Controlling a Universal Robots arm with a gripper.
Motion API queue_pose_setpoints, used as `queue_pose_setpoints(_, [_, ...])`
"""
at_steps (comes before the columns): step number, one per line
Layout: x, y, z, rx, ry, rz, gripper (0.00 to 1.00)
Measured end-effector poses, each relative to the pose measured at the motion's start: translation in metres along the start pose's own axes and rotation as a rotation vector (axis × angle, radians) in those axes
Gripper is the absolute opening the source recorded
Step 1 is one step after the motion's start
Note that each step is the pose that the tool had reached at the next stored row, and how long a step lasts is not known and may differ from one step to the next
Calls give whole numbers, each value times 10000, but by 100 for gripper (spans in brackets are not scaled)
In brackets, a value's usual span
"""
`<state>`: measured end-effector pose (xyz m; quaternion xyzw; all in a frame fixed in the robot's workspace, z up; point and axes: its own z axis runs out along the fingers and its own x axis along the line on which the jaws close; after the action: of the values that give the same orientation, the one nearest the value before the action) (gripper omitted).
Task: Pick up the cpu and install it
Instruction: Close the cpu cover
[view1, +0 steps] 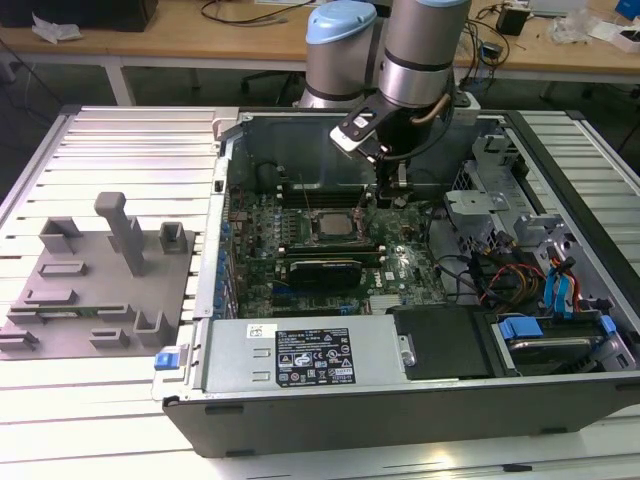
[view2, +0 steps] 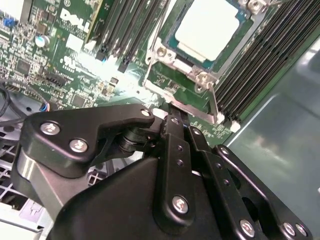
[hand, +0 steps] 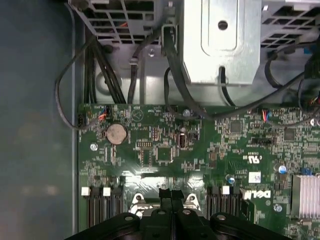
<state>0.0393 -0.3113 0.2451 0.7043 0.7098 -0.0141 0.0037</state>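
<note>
Second wrist view: cpu (view2: 207, 27) in socket (view2: 167, 55).

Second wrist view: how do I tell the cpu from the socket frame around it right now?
The cpu is a smooth, pale silvery-white plate. The socket frame is a bare metal rim with screws at its corners. The cpu is the smaller of the two and lies inside the frame, while the frame runs around it with an open middle. Both are square and lie flat on the motherboard.
</note>
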Motion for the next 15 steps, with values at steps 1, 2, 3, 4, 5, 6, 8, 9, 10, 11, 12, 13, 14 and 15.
queue_pose_setpoints(1, [0,-14,0,0,0,1,11])
queue_pose_setpoints(2, [0,-30,0,0,0,1,11])
queue_pose_setpoints(3, [0,-43,1,-1,0,1,11])
queue_pose_setpoints(4, [0,-55,1,0,0,1,11])
queue_pose_setpoints(5, [1,-67,1,0,0,1,11])
queue_pose_setpoints(6, [1,-84,1,0,-1,0,11])
queue_pose_setpoints(8, [1,-122,2,0,0,1,11])
queue_pose_setpoints(9, [1,-141,2,0,0,1,11])
queue_pose_setpoints(10, [1,-173,2,0,0,1,11])
queue_pose_setpoints(11, [2,-206,3,0,0,1,11])
queue_pose_setpoints(12, [2,-217,3,0,0,0,11])
queue_pose_setpoints(13, [2,-218,3,0,0,-1,11])
queue_pose_setpoints(14, [2,-219,3,0,1,0,11])
queue_pose_setpoints(15, [2,-219,3,8,0,1,11])
